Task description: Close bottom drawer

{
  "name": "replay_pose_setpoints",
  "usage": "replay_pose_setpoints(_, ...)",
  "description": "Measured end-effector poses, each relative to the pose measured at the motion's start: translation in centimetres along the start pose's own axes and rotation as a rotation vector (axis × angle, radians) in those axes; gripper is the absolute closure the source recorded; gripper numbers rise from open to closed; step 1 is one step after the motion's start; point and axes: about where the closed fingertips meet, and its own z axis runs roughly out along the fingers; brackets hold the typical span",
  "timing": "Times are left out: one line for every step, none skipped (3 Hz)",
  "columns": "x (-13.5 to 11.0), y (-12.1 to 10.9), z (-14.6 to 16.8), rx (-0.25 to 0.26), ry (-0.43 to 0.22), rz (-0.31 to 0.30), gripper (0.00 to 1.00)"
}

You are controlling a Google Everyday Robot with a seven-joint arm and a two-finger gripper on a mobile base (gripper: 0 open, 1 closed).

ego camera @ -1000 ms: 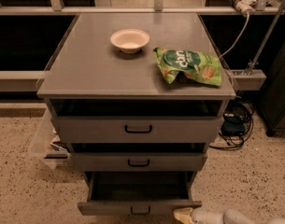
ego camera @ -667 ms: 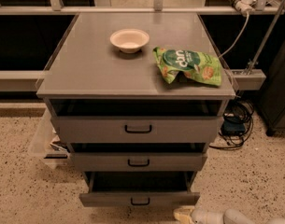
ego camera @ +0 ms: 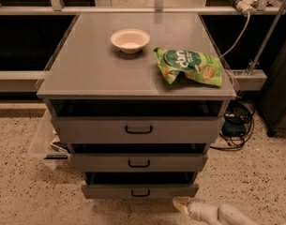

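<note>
The bottom drawer (ego camera: 139, 190) is the lowest and slimmest grey front of the three on a grey cabinet, with a small black bar handle (ego camera: 140, 192). It stands out only a little from the cabinet, with a dark gap above it. My gripper (ego camera: 181, 203) shows at the bottom right, a pale tip on a light grey arm, just below the drawer's front, left of its right corner. I cannot tell whether it touches the drawer.
The middle drawer (ego camera: 139, 162) and the top drawer (ego camera: 138, 130) sit above. A white bowl (ego camera: 130, 40) and a green snack bag (ego camera: 189, 65) lie on the cabinet top (ego camera: 86, 69). Cables (ego camera: 236, 125) lie at the right, a clear bin (ego camera: 44, 144) at the left.
The bottom drawer has slid in toward the cabinet, from well pulled out to only slightly open. The gripper has followed it forward.
</note>
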Motion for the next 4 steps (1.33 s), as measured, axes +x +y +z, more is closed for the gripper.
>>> replay_pose_setpoints(-1.4,-1.6,0.8,0.082,-0.008,-0.047,1.00)
replay_pose_setpoints(-2.1,-2.5,1.3,0.128,-0.011,-0.068,1.00)
replay_pose_setpoints(-2.6,-3.3,1.6,0.156,-0.009,-0.079,1.00)
replay_pose_setpoints(-4.5,-4.5,2.0,0.184,-0.014,-0.118,1.00)
